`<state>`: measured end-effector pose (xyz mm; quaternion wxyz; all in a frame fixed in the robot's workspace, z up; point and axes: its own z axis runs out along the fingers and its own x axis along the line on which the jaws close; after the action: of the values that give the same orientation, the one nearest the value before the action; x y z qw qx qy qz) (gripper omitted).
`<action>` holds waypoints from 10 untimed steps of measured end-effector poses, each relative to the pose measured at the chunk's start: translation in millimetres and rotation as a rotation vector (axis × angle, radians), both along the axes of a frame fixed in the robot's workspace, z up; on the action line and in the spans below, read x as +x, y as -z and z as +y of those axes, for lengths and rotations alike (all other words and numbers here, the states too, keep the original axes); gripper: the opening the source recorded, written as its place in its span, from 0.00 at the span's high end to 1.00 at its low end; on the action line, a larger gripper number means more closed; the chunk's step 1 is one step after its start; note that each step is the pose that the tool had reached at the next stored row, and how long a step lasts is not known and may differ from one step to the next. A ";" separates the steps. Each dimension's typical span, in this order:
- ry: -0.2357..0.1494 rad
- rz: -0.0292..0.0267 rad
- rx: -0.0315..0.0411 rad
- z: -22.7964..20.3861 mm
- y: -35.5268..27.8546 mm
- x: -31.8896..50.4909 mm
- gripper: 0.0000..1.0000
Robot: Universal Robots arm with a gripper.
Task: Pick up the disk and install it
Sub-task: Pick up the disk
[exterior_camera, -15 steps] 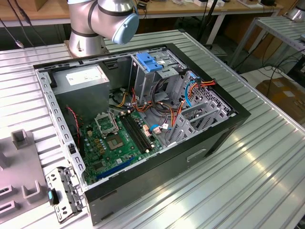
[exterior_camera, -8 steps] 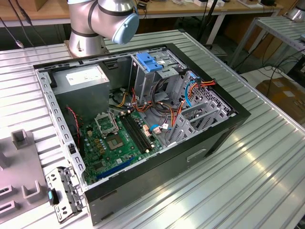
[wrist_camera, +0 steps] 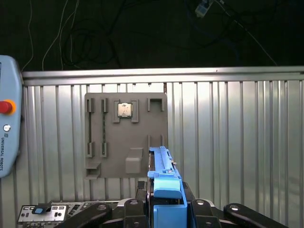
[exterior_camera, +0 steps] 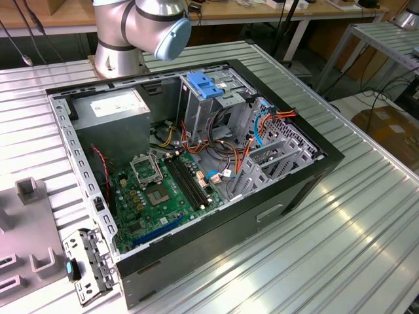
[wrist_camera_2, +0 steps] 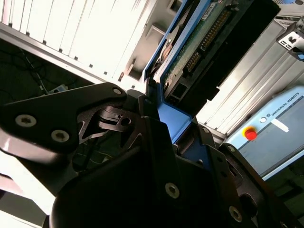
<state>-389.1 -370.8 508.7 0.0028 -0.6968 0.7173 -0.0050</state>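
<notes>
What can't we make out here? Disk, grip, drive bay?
1. Far end of the disk: second wrist view, cut off by the picture edge.
2. Flat faces of the disk: first wrist view, it is edge-on.
3. Where the hand pinches the disk: both wrist views, hidden by the hand's black body.
4. Inside of the drive cage: exterior view, hidden by its metal walls and blue latch.

Ribbed metal table (exterior_camera: 357, 239), perhaps wooden benches (exterior_camera: 229, 12).

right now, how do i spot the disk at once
Start at the arm's black gripper. Clamped in it stands the disk, a flat drive framed by a blue plastic carrier. Unlike the light-blue ribbed latch plate inside the open black computer case, it hangs in the grip.
</notes>
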 end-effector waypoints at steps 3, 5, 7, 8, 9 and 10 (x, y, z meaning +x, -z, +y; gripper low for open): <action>0.000 0.0001 0.0000 0.0 0.0 3.3 0.63; 0.000 0.0001 0.0000 0.0 -0.1 6.4 0.63; 0.000 -0.0001 0.0001 -0.1 0.0 8.1 0.63; 0.000 0.0000 0.0000 -0.1 0.0 8.9 0.63; 0.000 0.0000 0.0000 -0.1 0.0 9.7 0.63; 0.000 0.0000 0.0001 -0.1 0.0 10.6 0.63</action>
<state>-378.5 -370.9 508.7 0.0028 -0.6968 0.7173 -0.0050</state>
